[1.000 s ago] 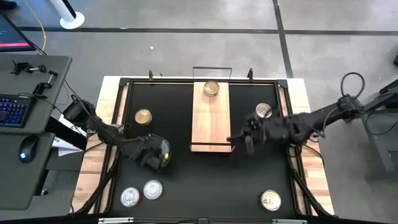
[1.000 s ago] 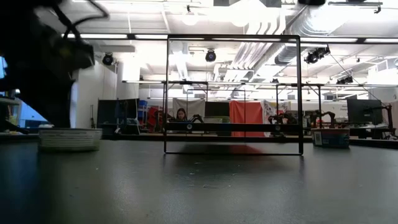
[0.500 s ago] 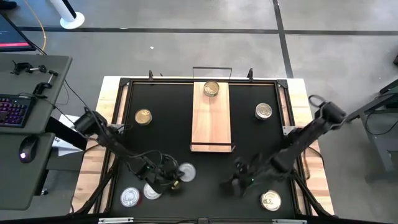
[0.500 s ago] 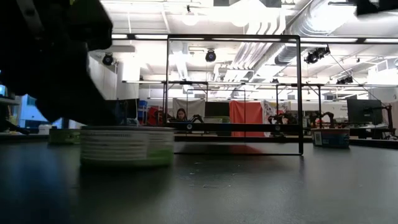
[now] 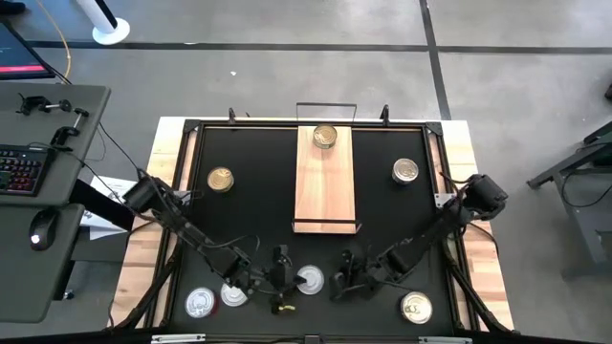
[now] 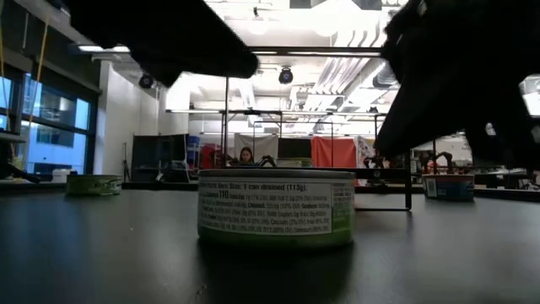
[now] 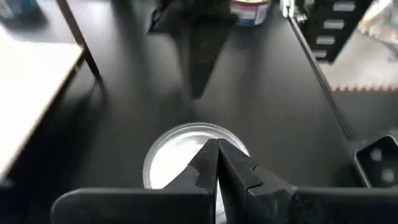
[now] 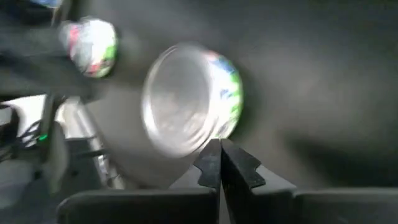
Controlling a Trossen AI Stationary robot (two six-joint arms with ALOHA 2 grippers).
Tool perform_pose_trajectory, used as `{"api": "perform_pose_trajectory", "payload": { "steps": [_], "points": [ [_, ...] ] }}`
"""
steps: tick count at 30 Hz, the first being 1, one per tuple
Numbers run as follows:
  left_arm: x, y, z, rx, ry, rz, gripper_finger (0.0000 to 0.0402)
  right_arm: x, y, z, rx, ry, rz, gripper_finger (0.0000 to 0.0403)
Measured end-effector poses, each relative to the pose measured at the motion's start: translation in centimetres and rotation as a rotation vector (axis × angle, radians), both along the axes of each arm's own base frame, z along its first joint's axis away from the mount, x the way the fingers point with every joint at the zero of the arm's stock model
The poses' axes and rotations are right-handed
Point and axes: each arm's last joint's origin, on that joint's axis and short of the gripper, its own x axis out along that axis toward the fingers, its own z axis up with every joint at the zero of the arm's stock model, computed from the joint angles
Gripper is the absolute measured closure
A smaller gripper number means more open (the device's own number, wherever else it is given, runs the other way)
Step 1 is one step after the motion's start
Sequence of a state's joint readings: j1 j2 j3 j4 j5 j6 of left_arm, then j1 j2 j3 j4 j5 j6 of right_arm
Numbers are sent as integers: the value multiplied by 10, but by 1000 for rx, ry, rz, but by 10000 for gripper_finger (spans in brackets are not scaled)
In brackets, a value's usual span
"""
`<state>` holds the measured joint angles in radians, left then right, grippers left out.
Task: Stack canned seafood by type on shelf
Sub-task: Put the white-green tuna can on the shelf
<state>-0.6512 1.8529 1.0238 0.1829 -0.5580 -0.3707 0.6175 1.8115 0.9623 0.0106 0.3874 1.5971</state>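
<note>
Two clenched end effectors, left (image 5: 283, 280) and right (image 5: 337, 284), flank a silver can (image 5: 309, 280) near the table's front edge.

Seven flat round metal tins (image 5: 309, 279) lie scattered upright, one gold-lidded tin (image 5: 324, 136) on the light-wood plank shelf (image 5: 324, 186).

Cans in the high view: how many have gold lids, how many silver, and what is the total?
Gold-lid cans: 3
Silver-lid cans: 4
Total: 7
</note>
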Motion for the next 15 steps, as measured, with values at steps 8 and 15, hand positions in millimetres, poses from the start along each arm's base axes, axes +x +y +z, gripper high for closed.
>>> {"api": "perform_pose_trajectory", "payload": {
  "steps": [8, 15],
  "points": [
    [-14, -4, -19, 42, 66, -19, 401, 9, -12, -22, -8, 94, 23, 403],
    [-6, -10, -33, -19, 22, -1, 401, 14, -9, -32, 21, 78, 36, 403]
  ]
}}
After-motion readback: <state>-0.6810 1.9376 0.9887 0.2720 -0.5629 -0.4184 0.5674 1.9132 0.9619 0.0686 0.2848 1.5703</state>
